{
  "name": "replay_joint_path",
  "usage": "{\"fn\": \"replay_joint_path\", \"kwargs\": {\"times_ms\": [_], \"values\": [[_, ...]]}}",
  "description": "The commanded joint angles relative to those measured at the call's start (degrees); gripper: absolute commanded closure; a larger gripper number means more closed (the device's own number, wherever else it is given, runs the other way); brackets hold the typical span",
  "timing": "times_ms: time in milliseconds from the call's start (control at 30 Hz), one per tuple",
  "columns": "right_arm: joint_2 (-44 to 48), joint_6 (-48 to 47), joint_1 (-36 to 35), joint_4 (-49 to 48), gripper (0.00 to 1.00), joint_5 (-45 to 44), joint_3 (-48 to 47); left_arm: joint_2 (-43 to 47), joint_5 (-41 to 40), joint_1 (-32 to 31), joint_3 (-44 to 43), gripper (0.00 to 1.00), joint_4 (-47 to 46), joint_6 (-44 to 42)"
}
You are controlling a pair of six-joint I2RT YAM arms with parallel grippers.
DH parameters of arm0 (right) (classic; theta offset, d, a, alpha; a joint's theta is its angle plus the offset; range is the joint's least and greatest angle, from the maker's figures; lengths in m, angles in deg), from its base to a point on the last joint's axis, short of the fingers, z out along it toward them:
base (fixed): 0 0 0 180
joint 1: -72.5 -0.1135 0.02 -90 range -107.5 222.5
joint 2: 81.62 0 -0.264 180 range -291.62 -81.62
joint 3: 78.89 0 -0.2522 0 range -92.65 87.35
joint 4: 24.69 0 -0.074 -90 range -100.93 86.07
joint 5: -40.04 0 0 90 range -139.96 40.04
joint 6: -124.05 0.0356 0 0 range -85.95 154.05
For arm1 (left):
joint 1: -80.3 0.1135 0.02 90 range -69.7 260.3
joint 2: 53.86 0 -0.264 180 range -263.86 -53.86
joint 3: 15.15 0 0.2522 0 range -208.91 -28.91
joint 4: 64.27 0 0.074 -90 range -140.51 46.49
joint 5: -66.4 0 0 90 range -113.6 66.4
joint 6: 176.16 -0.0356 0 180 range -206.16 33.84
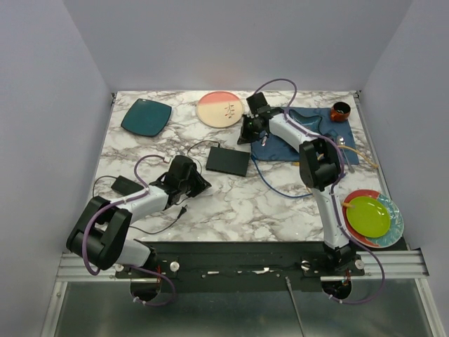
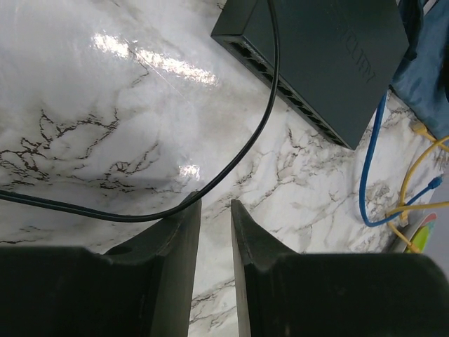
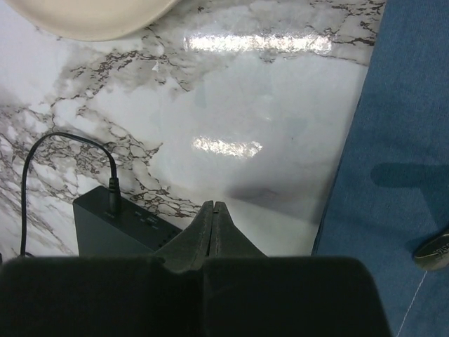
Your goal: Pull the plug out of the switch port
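switch [image 2: 330, 56], flat matte-black rectangle

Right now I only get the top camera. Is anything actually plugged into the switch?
Observer: Yes. The right wrist camera shows a black plug seated in the far edge of the switch, its cord looping away.
Operator: Is the right gripper on it?
Observer: No. It is shut, empty, off to one side of the plug.
Operator: And the left gripper?
Observer: Slightly open. The cord passes one fingertip, not between them.
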Motion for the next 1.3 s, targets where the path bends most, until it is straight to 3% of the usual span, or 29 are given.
{"fn": "replay_joint_path", "kwargs": {"times_ms": [0, 267, 533, 867, 1267], "values": [[2.36, -0.15, -1.68, 0.48, 1.0, 0.63, 4.43, -0.78, -0.08, -0.18, 1.38, 0.67, -1.94, 1.68], [12.81, 2.75, -6.42, -7.42, 1.0, -0.6, 26.02, -1.48, 1.32, -0.27, 3.05, 0.67, -1.59, 4.05], [22.39, 7.92, -12.93, -13.14, 0.99, -1.4, 39.5, -0.43, -1.39, -0.18, 4.11, 0.66, 2.79, 3.53], [23.02, 11.89, -22.59, -14.56, 1.0, 1.06, 37.67, -3.68, -3.07, 3.16, -4.41, 0.65, 10.54, -1.04], [19.33, 17.96, -29.11, -18.59, 0.99, 3.62, 33.97, -3.94, -2.98, 7.99, -12.58, 0.64, 15.37, -4.64]]}}
